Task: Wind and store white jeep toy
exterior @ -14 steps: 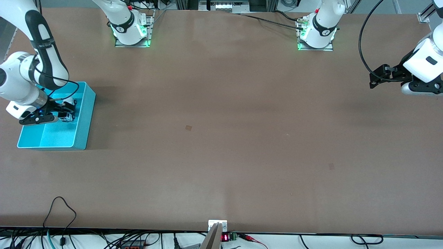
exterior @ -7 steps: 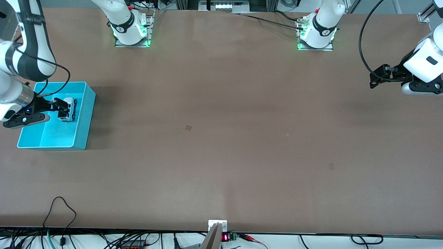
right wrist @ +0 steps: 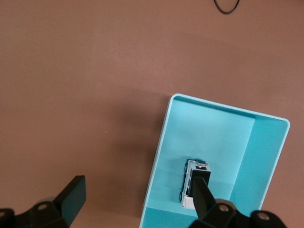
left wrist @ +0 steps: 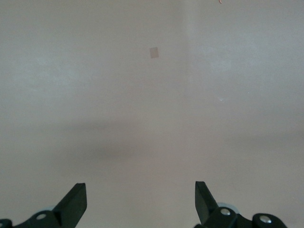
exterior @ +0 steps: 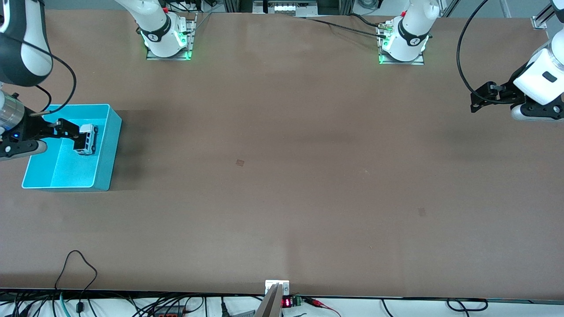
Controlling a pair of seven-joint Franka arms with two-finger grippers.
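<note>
Inspecting the front view, I find the white jeep toy (exterior: 87, 139) lying inside the cyan bin (exterior: 105, 152), which sits at the middle left of the frame, toward the right arm's end of the table (exterior: 282, 176). The toy rests on the bin floor close to the wall that faces the table's centre. From the right wrist view, the toy (right wrist: 193, 188) stands on its wheels with its black ribbed roof panel up, and nothing is clamped on it.

The right gripper (exterior: 72, 132) hangs over the bin at the left edge of the front frame. I see its fingers spread apart in the right wrist view (right wrist: 137, 194), one finger over bare table outside the bin, the other over the bin beside the toy. The gripper is released and holds nothing.

The left gripper (exterior: 478, 100) waits at the upper right of the front frame, over the left arm's end of the table. The left wrist view (left wrist: 140, 202) shows its fingers wide apart, empty, with only table surface and a small darker square mark (left wrist: 154, 52) below.
</note>
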